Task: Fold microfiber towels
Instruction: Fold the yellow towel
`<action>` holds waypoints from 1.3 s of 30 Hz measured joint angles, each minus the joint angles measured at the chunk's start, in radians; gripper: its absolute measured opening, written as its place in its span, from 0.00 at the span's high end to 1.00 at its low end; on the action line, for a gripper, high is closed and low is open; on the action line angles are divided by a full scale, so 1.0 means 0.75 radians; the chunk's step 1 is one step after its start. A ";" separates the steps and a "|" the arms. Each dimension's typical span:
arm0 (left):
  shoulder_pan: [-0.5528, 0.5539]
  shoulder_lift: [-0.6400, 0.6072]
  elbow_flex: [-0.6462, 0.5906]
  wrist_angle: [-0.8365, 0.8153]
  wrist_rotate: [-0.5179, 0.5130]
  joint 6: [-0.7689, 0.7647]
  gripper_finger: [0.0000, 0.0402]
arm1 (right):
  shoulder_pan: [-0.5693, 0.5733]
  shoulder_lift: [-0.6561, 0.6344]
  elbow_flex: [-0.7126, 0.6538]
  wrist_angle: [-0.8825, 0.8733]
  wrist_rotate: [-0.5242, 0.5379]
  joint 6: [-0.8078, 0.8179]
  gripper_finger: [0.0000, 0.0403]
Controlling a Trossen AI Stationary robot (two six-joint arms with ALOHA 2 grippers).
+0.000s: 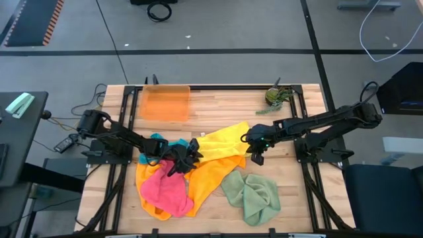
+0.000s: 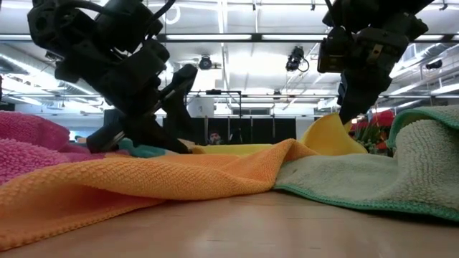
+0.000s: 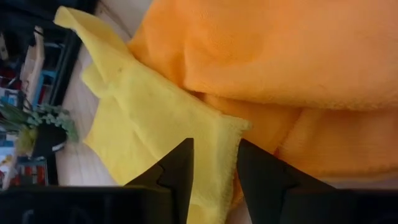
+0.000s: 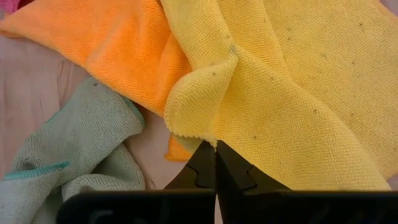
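Several microfiber towels lie overlapping in the middle of the table: yellow (image 1: pixel 225 140), orange (image 1: pixel 206 178), pink (image 1: pixel 162 188), teal (image 1: pixel 156 141) and green (image 1: pixel 251 195). My right gripper (image 1: pixel 254 151) is shut on the yellow towel's right edge, which rises in a peak (image 2: pixel 326 136) under it. My left gripper (image 3: pixel 214 163) stands open at the towel's opposite end. A hemmed corner of the yellow towel (image 3: pixel 217 143) lies in the gap between its two fingers, above the orange towel (image 3: pixel 280 56). My left gripper has the yellow towel's hemmed edge (image 3: pixel 225 163) between its fingers, slanting down from the table's left. I cannot tell whether the fingers touch it. My right gripper pinches a small bunched fold at the yellow towel's edge (image 4: pixel 208 127) between its fingertips, slanting down from the right. That edge is raised while the towel's other parts lie on the other towels.
A translucent orange tray (image 1: pixel 165 102) sits at the far left of the table and a small potted plant (image 1: pixel 276 97) at the far right. Bare wood shows between them and along the near edge (image 2: pixel 272 229).
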State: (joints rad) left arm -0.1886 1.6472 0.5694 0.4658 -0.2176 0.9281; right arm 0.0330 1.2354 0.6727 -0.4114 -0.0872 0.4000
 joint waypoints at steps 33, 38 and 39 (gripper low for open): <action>0.486 -0.666 0.093 0.377 -0.111 -0.496 0.99 | -0.136 -0.231 0.869 -0.557 0.865 -0.709 1.00; 0.747 -0.584 0.385 0.220 0.157 -0.584 0.99 | -0.397 -0.153 1.106 -0.385 0.843 -1.108 1.00; 0.791 -0.549 0.467 0.160 0.205 -0.600 0.99 | -0.445 -0.132 1.152 -0.355 0.829 -1.172 1.00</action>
State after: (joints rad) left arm 0.4042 1.2351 0.9193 0.5856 -0.0638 0.4778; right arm -0.3004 1.1366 1.5369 -0.6777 0.5347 -0.4789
